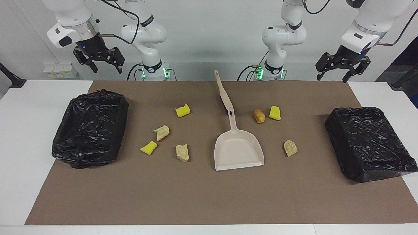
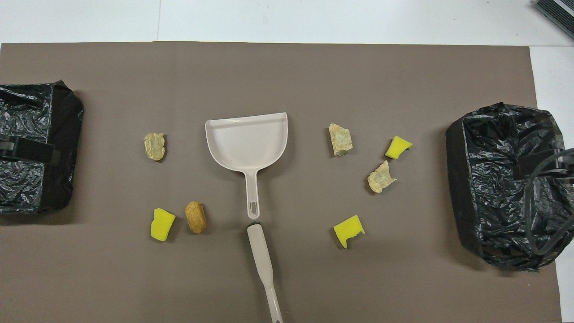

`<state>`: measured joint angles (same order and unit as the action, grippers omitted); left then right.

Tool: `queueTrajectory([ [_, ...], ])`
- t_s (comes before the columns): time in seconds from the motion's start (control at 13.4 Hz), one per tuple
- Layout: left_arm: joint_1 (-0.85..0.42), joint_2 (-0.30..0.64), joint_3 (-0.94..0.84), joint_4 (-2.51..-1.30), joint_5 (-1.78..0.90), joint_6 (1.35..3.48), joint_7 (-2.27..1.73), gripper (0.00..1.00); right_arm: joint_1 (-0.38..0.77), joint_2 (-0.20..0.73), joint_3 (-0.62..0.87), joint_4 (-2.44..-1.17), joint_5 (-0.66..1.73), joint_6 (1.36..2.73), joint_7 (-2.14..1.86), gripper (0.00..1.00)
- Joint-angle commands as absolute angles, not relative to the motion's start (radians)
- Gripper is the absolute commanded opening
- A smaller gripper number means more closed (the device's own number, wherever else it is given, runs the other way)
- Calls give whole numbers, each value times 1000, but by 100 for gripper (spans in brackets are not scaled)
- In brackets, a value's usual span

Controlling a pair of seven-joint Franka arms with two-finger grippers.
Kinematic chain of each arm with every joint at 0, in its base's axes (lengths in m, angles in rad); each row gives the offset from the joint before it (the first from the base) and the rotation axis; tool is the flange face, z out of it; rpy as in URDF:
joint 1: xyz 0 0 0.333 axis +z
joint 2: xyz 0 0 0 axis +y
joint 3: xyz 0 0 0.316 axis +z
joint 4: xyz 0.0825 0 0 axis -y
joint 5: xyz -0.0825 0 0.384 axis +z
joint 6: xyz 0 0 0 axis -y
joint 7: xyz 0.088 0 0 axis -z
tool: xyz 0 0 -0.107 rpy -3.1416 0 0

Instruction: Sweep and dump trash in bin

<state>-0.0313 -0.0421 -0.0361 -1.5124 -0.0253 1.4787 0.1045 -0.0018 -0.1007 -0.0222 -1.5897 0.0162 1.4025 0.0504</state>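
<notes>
Seven trash chunks (image 1: pixel 182 152) scattered mid-frame around dustpan (image 1: pixel 238 150), brush (image 1: pixel 222 91) just above. Right gripper (image 1: pixel 103 63) upper left and left gripper (image 1: pixel 341 67) upper right, raised, apparently open and empty.

- Dustpan (image 1: pixel 238 150) and brush (image 1: pixel 222 91) lay mid-surface, trash chunks (image 1: pixel 162 133) scattered both sides.
- Bins (image 1: pixel 90 128) blocked each end.
- Mat (image 1: pixel 209 195) farthest from robots: bare.
</notes>
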Motion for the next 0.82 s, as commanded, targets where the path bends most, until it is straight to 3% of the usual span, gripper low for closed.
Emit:
queueTrajectory([
  [0.0, -29, -64, -37, -1532, -18, 1467, 97, 100, -6, -149, -20, -1649, 29, 1414, 26, 100],
  [0.6, -54, -71, -41, -1539, -25, 1451, 92, 100, 37, -66, 2, -1657, 63, 1563, -5, 100],
  [0.75, -102, -113, -41, -1619, -26, 1465, 86, 100, 38, -11, 12, -1611, 64, 1563, -3, 100],
])
